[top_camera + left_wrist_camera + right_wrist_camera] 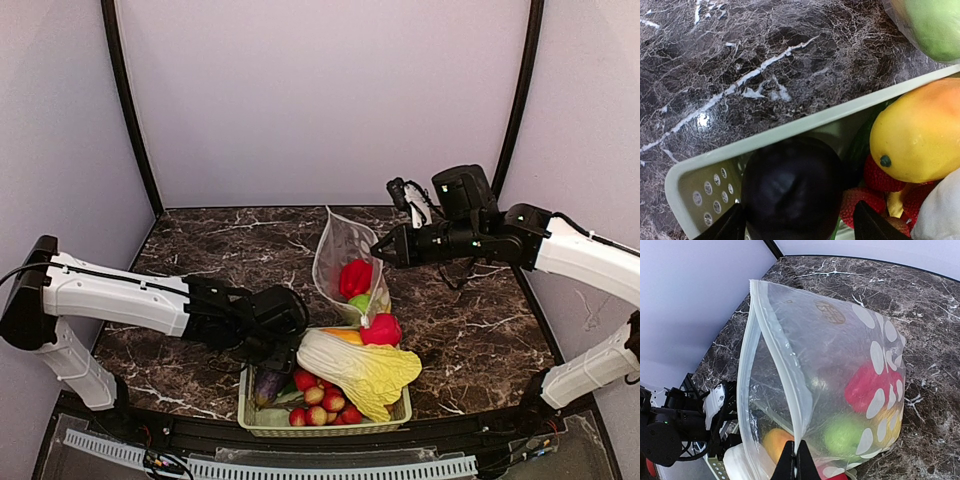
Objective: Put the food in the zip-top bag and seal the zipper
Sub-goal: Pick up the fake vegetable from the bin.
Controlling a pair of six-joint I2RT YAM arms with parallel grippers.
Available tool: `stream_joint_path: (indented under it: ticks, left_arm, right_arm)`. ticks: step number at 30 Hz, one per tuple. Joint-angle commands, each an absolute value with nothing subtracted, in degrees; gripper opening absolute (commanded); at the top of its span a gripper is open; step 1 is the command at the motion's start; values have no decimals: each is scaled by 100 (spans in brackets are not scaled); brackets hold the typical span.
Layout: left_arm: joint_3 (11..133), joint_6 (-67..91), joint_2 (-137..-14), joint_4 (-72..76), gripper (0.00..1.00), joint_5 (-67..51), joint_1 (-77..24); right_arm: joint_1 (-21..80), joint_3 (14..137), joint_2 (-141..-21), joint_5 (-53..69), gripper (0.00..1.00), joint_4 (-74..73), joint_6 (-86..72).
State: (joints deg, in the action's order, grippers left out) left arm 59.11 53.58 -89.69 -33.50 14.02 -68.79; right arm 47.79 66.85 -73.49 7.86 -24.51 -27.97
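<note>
Zip-top bag [830,355]: clear, white-dotted, mouth open, red pepper [865,385] inside

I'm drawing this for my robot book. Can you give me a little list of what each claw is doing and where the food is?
right gripper: pinched shut on the zip-top bag, at its mouth edge
left gripper: open, fingers either side of the eggplant
inside bag: red pepper, green apple
in basket: eggplant, napa cabbage

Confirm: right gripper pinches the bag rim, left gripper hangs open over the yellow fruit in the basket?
No. The left gripper hangs open over the dark eggplant in the basket, not the yellow fruit beside it, per the left wrist view. The right gripper does pinch the bag rim.
</note>
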Motion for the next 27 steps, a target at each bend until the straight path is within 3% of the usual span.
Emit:
stream_joint_path:
  ticks: [1, 7, 15, 27]
  left_arm:
    - [5814, 5262, -9253, -3696, 75, 1337, -6908]
    - [5618, 5365, -9210, -3612, 76, 1408, -6909]
    - [5414, 5485, -9178, -3581, 70, 1476, -6908]
    - [5323, 5563, -9007, -3710, 56, 1649, -6908]
  right_arm:
    - [4729, 6689, -7304, 812, 0, -2317, -2905]
    - [4733, 6730, -7368, 876, 0, -2285, -2921]
    - [4731, 6774, -7362, 878, 0, -2278, -2953]
    - [4729, 6746, -7352, 889, 0, -2259, -3012]
